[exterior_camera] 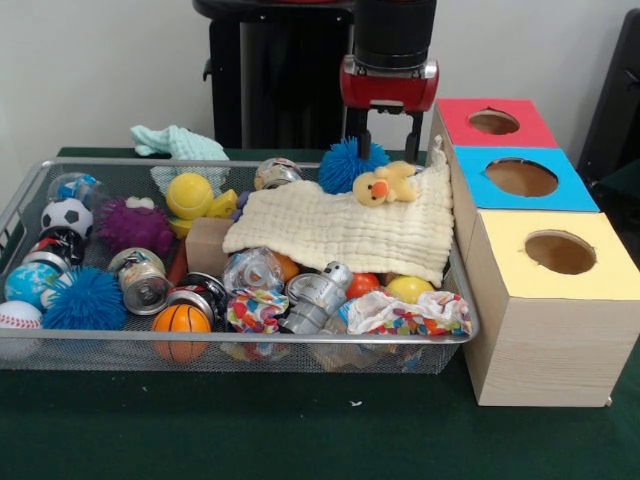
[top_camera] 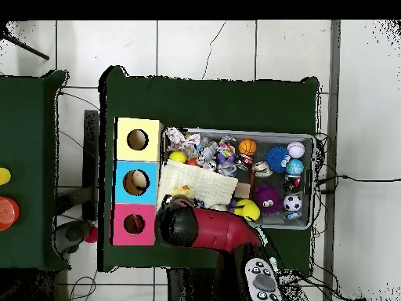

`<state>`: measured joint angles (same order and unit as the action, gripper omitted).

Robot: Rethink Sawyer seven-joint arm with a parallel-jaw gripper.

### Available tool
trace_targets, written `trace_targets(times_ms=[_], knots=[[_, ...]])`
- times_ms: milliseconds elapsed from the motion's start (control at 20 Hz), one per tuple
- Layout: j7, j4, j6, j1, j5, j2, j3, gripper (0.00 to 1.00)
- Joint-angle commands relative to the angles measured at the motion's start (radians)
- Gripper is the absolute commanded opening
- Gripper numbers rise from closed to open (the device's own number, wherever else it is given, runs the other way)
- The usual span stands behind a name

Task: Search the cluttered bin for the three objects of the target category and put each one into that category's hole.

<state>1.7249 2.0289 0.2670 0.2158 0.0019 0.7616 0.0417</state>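
Note:
The silver wire mesh bin [exterior_camera: 250,338] is full of clutter. A yellow plush duck [exterior_camera: 385,185] lies on a cream cloth [exterior_camera: 330,232] at the bin's far right, next to the pale wooden box. My gripper [exterior_camera: 383,148] hangs just above and behind the duck, fingers apart and empty. The red-surrounded hole [exterior_camera: 493,122] is the box's farthest one, right of the gripper. In the overhead view the duck [top_camera: 186,192] lies on the cloth [top_camera: 200,182] level with the blue hole; the arm hides the gripper. The tiger plush is hidden.
The blue-surrounded hole [exterior_camera: 521,177] and yellow-surrounded hole [exterior_camera: 560,252] lie nearer the camera. The bin holds a blue spiky ball [exterior_camera: 352,165], a purple spiky ball [exterior_camera: 134,226], a yellow ball [exterior_camera: 189,194], cans [exterior_camera: 141,280], a basketball [exterior_camera: 181,322] and a wooden block [exterior_camera: 208,246].

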Motion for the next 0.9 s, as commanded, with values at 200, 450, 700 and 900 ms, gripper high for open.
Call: trace_targets(times_ms=[200, 450, 700, 900], knots=[[0.151, -0.062, -0.082, 0.008, 0.013, -0.001, 0.051, 1.00], [0.147, -0.065, -0.079, 0.010, 0.013, 0.002, 0.052, 1.00], [0.134, -0.072, -0.081, 0.018, 0.005, 0.000, 0.057, 1.00], [0.133, -0.077, -0.089, 0.014, 0.000, 0.002, 0.052, 1.00]])
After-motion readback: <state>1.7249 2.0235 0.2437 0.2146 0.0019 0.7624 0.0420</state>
